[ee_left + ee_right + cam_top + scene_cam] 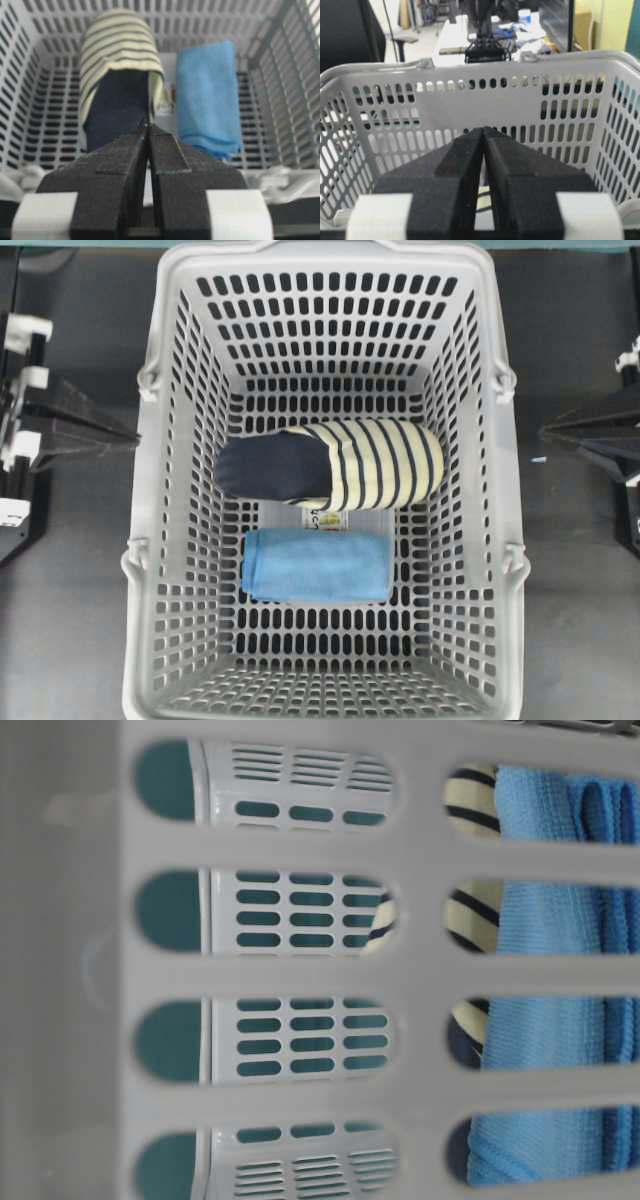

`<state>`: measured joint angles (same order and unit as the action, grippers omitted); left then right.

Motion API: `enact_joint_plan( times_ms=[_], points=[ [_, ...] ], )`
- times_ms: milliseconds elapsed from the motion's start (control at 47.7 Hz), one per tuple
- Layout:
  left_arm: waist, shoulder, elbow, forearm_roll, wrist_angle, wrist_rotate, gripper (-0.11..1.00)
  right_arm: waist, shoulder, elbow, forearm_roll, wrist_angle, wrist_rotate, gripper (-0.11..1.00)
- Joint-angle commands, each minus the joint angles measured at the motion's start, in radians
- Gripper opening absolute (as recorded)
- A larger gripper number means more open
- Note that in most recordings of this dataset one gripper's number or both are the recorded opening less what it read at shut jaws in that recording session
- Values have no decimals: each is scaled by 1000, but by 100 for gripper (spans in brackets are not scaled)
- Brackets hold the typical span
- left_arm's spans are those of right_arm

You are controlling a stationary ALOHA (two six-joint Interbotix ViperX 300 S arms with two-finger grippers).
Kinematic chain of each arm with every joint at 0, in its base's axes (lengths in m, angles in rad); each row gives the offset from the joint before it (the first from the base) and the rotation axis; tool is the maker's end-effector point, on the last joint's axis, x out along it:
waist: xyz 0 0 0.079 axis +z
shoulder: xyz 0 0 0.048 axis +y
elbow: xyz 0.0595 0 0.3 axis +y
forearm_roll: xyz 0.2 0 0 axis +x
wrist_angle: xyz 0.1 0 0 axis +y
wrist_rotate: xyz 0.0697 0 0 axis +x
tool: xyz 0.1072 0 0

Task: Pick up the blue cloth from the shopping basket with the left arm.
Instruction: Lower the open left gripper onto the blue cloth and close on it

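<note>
Left gripper (148, 131) clenched on nothing, fingers pressed tip to tip, moving outside the shopping basket (280, 175) just short of its near rim. Straight ahead and below the tips, past the rim: navy and cream striped fabric item (120, 75), dark navy end nearest, striped end further in. Just right of that line, on the basket floor: the blue cloth (207, 95), folded flat into a rectangle, long side running away from the tips, layered edge facing them. Wedged between cloth and striped item, partly under both: a small printed label (166, 102), text too small to read.

From overhead, left gripper (125, 432) just outside the basket wall (160, 490); blue cloth (317, 565) beside the striped item (330, 465), edges close or touching, hard to tell which. Right gripper (548, 430) likewise outside the opposite wall.

Right gripper (484, 131) also clamped tight and empty, tips meeting, aimed at the basket's slotted wall (470, 105) from outside. Beyond the far rim: left arm (482, 47) facing back, then a cluttered desk (515, 30).

Through the table-level slots (300, 970): blue cloth (560, 970) close against the wall, striped fabric (470, 910) behind it.
</note>
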<state>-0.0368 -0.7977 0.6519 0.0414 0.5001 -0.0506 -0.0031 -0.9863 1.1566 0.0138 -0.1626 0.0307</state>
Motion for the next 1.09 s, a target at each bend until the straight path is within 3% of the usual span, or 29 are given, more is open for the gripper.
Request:
enact_joint_plan(
  times_ms=[0,126,336,420,504,650,755,1070],
  points=[
    [-28,95,-143,3,117,5,0,-3,-3,-23,5,8,2,0],
    [-49,232,-261,5,238,5,0,-3,-14,-28,3,6,0,11],
    [-69,434,-422,3,350,0,1,-6,-35,-29,5,11,2,65],
    [-74,509,-477,3,391,2,3,-6,-37,-29,5,11,2,77],
    [-78,583,-525,3,430,0,18,-6,-37,-29,5,11,2,77],
    [-107,724,-606,3,489,-8,65,-6,-38,-28,3,11,2,76],
    [-126,807,-647,3,488,-9,88,-6,-38,-28,3,11,2,75],
    [-146,954,-650,3,391,-43,88,-8,-43,-25,5,11,2,75]
  ],
)
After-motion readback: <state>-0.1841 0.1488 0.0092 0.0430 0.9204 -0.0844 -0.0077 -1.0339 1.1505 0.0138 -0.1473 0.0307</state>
